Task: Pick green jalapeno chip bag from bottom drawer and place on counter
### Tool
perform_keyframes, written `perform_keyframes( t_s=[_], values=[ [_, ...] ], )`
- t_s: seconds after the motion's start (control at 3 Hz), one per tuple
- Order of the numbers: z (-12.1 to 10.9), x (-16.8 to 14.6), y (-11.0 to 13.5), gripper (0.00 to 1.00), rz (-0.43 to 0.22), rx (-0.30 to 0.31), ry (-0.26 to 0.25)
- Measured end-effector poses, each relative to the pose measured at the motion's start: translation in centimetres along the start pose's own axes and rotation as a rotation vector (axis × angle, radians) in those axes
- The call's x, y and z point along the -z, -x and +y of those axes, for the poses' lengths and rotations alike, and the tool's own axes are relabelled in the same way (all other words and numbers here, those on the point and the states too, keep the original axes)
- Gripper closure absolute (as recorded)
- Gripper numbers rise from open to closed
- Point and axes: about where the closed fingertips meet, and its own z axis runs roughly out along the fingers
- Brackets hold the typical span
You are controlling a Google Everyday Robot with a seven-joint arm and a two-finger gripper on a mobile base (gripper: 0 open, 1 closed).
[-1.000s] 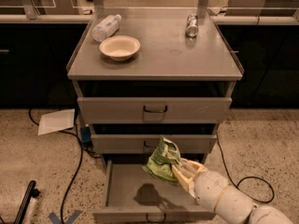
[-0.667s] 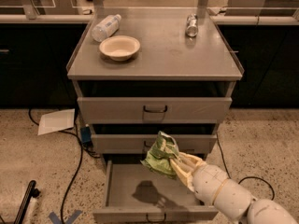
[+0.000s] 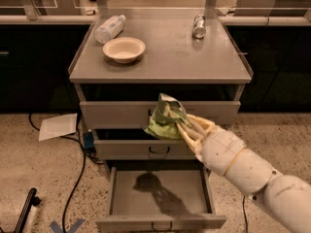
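The green jalapeno chip bag [image 3: 165, 118] is crumpled and shiny, and hangs in the air in front of the top drawer face. My gripper [image 3: 187, 128] is shut on its right side, with my white arm reaching in from the lower right. The bottom drawer [image 3: 160, 193] is pulled open below; its flat grey floor is bare and carries the arm's shadow. The counter [image 3: 175, 52] is the grey cabinet top just above and behind the bag.
On the counter stand a beige bowl [image 3: 124, 49], a lying plastic bottle [image 3: 110, 28] and a silver can [image 3: 198, 26]. A long ledge with dark fronts runs behind. Cables [image 3: 77, 178] and a white paper [image 3: 58, 126] lie on the floor at left.
My gripper has lifted the bag up from just above the open bottom drawer to the height of the top drawer face.
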Motion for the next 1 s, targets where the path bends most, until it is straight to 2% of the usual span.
perform_keyframes(
  t_s=[0.33,0.67,1.0],
  values=[
    [-2.3,-1.9,7.8,1.0,-0.093,0.13,-0.031],
    [-4.2,-4.6,14.0,1.0,-0.158,0.216,-0.067],
    [-4.2,-4.6,14.0,1.0,-0.158,0.216,-0.067]
  ],
)
